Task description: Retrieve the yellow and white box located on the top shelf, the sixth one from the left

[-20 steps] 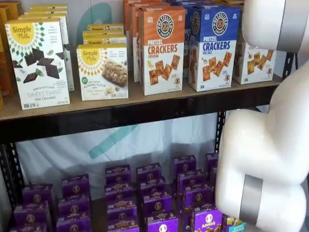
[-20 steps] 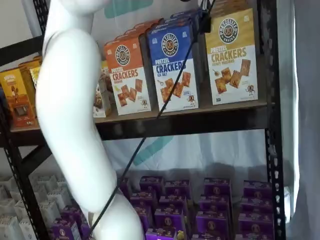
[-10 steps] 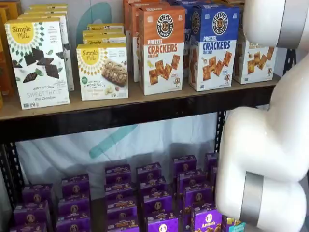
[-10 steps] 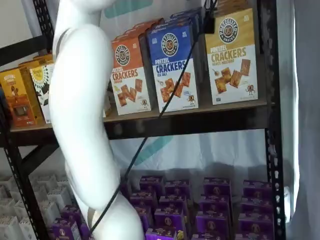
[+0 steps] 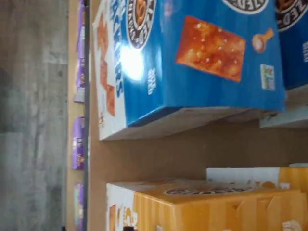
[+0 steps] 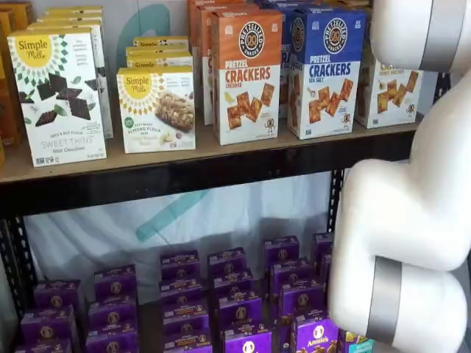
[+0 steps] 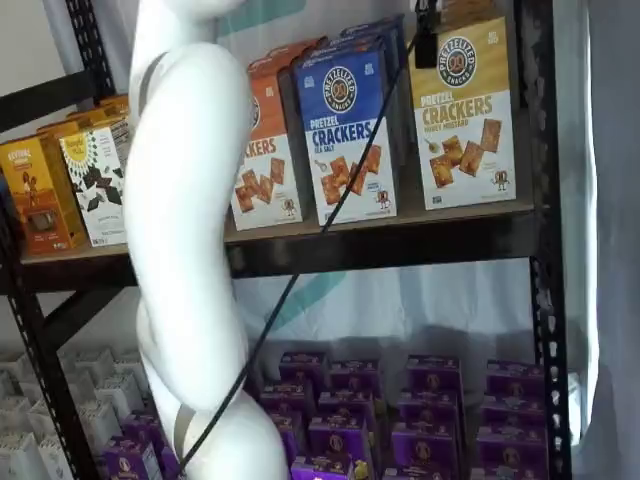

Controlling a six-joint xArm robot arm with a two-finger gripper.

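Observation:
The yellow and white box stands upright at the right end of the top shelf, next to the black rack post. In a shelf view the white arm hides part of the box. In the wrist view it lies close, beside the blue Sea Salt box, with bare shelf board between them. Only black fingers of my gripper show, hanging from the view's top edge with a cable beside them, in front of the box's upper left corner. No gap between them can be made out.
An orange Cheddar box and the blue box stand left of the target. White Simple Mills boxes stand further left. Purple boxes fill the lower shelf. The black rack post stands right of the target. The white arm crosses in front.
The white arm has swung to the right in front of the shelves. The black fingers have shifted a little to the right, towards the yellow and white box. No box has moved.

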